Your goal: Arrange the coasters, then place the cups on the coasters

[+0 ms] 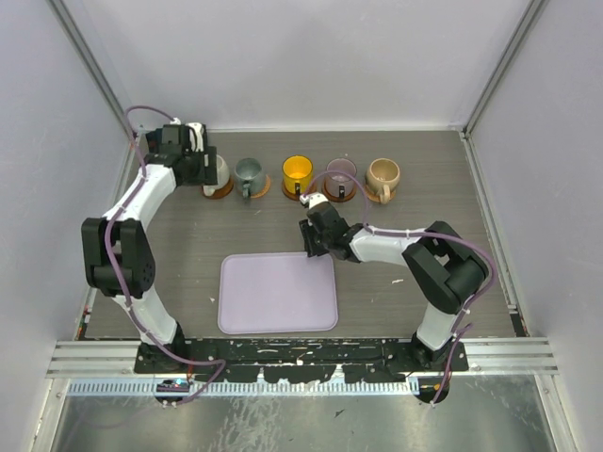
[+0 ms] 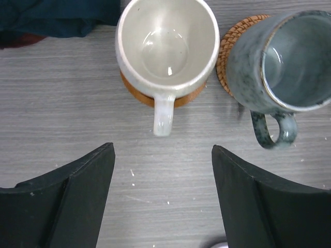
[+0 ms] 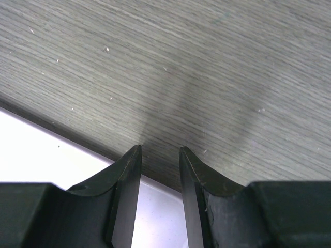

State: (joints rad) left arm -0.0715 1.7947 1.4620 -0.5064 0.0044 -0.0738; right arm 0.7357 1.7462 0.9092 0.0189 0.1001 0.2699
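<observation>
Cup [image 2: 165,46] on coaster [image 2: 137,94], left jaws wide apart

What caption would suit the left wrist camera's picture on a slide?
Open left gripper before a cream cup on an orange coaster, beside a grey-green cup on a woven coaster.

The left arm [image 1: 141,202] extends to the far left corner of the table [image 1: 245,231]. Its left gripper [image 2: 163,155] points downward, jaws spread wide and empty. The right arm [image 1: 396,247] stretches low toward the table's middle. The right gripper [image 3: 160,151] shows a narrow, empty gap.
</observation>
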